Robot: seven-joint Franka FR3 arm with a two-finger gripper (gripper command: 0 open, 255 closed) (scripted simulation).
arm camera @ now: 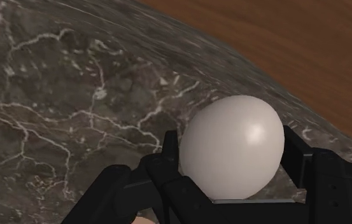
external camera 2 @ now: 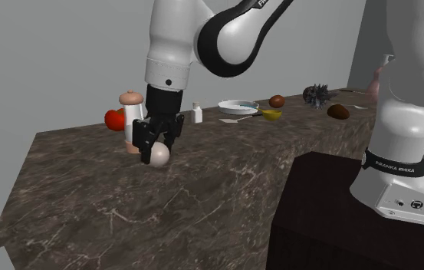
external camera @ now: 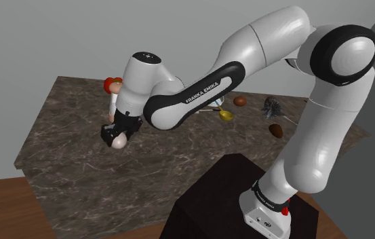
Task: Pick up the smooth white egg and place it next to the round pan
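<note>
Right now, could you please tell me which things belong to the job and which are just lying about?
Job: white egg, gripper clasping it, round pan.
Lying about: red tomato, grinder, small white bottle, yellow bowl, brown ovals, spiky dark thing.

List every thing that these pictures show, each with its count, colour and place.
egg: one, white, between the tool's fingers
counter: one, dark with pale veins, under everything
round pan: one, pale, far end of counter
red round thing: one, beside the shaker
shaker: one, white with brown top, behind the tool
brown ovals: two, past the pan
stand: one, black
arm: one, white, dark joints
tool: one, black, clasping the egg
</note>
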